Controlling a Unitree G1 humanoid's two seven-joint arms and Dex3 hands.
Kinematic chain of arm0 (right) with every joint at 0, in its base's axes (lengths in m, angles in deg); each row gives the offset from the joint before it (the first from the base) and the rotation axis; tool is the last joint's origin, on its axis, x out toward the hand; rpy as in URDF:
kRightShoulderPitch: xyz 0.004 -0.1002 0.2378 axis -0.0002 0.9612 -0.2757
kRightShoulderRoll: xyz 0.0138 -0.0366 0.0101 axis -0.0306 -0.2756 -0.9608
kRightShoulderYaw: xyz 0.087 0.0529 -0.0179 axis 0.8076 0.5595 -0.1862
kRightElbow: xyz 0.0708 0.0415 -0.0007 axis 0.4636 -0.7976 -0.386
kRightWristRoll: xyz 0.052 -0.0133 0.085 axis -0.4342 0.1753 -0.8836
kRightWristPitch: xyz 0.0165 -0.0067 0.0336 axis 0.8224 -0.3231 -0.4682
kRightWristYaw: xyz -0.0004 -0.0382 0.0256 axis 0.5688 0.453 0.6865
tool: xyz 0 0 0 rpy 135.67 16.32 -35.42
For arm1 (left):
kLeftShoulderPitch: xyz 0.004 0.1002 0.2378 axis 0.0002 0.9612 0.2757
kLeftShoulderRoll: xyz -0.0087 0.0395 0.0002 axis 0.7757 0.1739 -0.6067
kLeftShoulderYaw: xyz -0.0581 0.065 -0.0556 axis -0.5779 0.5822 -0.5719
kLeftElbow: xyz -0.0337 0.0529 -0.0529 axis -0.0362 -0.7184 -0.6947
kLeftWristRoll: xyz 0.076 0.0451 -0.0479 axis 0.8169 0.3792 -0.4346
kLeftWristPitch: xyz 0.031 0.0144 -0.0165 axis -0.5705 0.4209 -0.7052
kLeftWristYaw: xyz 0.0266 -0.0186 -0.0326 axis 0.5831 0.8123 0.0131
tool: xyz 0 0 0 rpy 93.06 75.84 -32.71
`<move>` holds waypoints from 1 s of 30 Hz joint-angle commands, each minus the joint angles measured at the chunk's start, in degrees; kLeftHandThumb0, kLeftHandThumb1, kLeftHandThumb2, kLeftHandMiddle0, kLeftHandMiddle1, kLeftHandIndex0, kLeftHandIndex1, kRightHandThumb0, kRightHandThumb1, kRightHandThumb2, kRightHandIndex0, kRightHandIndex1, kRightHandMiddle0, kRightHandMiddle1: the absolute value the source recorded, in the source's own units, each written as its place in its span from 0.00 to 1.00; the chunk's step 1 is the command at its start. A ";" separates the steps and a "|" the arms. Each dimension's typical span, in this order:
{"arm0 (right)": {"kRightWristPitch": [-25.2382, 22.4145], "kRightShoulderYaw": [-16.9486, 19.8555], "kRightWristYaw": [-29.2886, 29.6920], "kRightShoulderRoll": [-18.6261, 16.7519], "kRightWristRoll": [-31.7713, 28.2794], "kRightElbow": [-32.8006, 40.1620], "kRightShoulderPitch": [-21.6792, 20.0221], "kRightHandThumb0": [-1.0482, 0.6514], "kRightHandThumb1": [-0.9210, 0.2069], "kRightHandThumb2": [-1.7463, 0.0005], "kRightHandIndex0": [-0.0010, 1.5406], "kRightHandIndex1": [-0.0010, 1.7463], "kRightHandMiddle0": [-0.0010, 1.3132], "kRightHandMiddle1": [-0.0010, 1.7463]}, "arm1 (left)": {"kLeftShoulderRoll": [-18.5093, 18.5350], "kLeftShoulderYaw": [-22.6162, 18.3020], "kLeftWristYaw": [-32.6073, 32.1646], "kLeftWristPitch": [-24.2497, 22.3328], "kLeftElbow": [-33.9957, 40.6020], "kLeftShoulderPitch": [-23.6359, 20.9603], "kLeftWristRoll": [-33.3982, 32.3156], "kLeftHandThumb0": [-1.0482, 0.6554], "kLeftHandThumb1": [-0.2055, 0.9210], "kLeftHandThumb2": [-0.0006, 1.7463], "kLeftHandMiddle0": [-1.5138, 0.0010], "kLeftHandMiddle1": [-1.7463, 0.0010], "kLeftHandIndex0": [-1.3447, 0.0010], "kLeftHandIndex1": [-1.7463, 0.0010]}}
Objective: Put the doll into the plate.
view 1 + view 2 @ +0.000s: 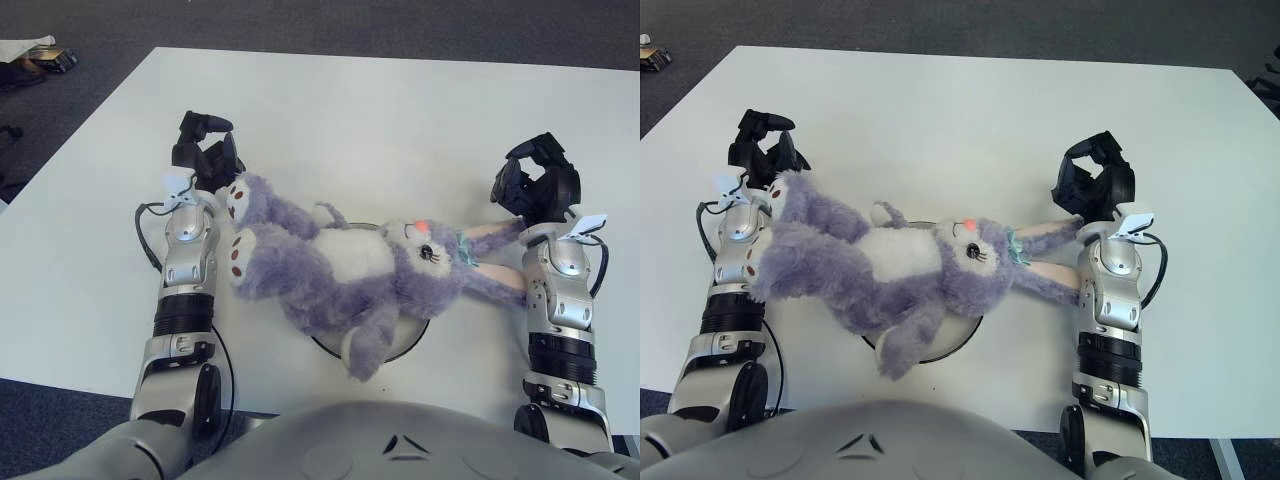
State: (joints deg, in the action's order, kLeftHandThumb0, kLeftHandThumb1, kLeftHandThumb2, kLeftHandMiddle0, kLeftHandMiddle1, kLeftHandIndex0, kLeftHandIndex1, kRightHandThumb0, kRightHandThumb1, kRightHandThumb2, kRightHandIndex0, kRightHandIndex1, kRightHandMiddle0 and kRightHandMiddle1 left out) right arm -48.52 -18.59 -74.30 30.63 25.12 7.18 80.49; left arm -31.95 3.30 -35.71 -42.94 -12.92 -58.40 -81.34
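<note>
A purple plush bunny doll [335,268] lies on its back across a round white plate [402,343] near the table's front edge. Its body covers most of the plate. Its feet stick out to the left and its long ears [490,262] to the right. My left hand [205,150] is just beyond the doll's feet, fingers relaxed and holding nothing. My right hand [537,185] is above the ear tips, fingers loosely bent and empty. The ears lie against my right forearm [558,285].
The white table [360,120] stretches away behind the doll. Its left edge runs diagonally at the left, with dark floor beyond. A few small items [35,55] lie on the floor at the top left.
</note>
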 commanded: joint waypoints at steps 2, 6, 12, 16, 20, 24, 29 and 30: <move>-0.61 0.12 -1.10 0.23 -0.94 -0.40 0.76 0.38 0.30 0.44 0.72 1.00 0.32 1.00 | 0.92 -0.12 -0.72 -1.32 -0.42 -1.01 0.90 0.39 0.77 0.50 0.36 0.00 0.74 0.00; -1.20 0.08 -1.63 0.19 -1.04 -1.07 0.88 0.38 0.31 0.43 0.73 1.00 0.32 1.00 | 1.04 0.10 -0.46 -1.63 -0.40 -0.91 1.24 0.39 0.77 0.50 0.36 0.00 0.74 0.00; -1.99 -0.23 -2.24 0.07 -1.07 -2.30 0.59 0.38 0.31 0.43 0.74 1.00 0.32 1.00 | 1.05 0.61 0.19 -1.39 -0.75 -0.44 1.72 0.39 0.77 0.50 0.36 0.00 0.74 0.00; -2.36 -0.43 -2.68 0.13 -0.94 -3.50 0.19 0.37 0.34 0.41 0.74 1.00 0.34 1.00 | 0.91 1.07 1.21 -0.50 -1.01 0.38 1.56 0.39 0.77 0.50 0.36 0.00 0.74 0.00; -2.92 -0.52 -2.68 0.28 -0.63 -4.35 -0.17 0.37 0.36 0.39 0.73 1.00 0.35 1.00 | 1.19 1.59 2.45 0.22 -1.13 1.02 1.44 0.39 0.78 0.50 0.36 0.00 0.74 0.00; -4.35 -0.62 -1.91 0.52 0.13 -5.50 -0.82 0.37 0.38 0.38 0.73 1.00 0.36 1.00 | 1.74 2.57 5.29 1.00 -1.20 2.20 1.18 0.39 0.78 0.49 0.35 0.00 0.74 0.00; -4.89 -1.10 -1.27 0.84 1.39 -6.95 -1.40 0.36 0.38 0.37 0.71 1.00 0.36 1.00 | 1.87 2.72 8.50 1.77 -2.01 2.88 -0.30 0.39 0.78 0.50 0.34 0.00 0.74 0.00; -4.88 -1.19 -1.19 0.88 1.59 -7.21 -1.48 0.36 0.38 0.37 0.71 1.00 0.37 1.00 | 1.88 2.66 8.93 1.89 -2.14 2.91 -0.48 0.39 0.78 0.50 0.34 0.00 0.74 0.00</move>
State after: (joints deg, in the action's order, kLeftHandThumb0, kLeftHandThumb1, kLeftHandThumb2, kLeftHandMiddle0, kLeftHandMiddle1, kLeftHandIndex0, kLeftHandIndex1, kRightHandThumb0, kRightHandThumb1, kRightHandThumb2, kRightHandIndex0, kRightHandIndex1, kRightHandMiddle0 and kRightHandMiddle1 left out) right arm -52.79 -19.37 -75.92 30.85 25.92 1.12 79.94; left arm -30.71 5.87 -28.21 -42.18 -14.38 -56.20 -80.88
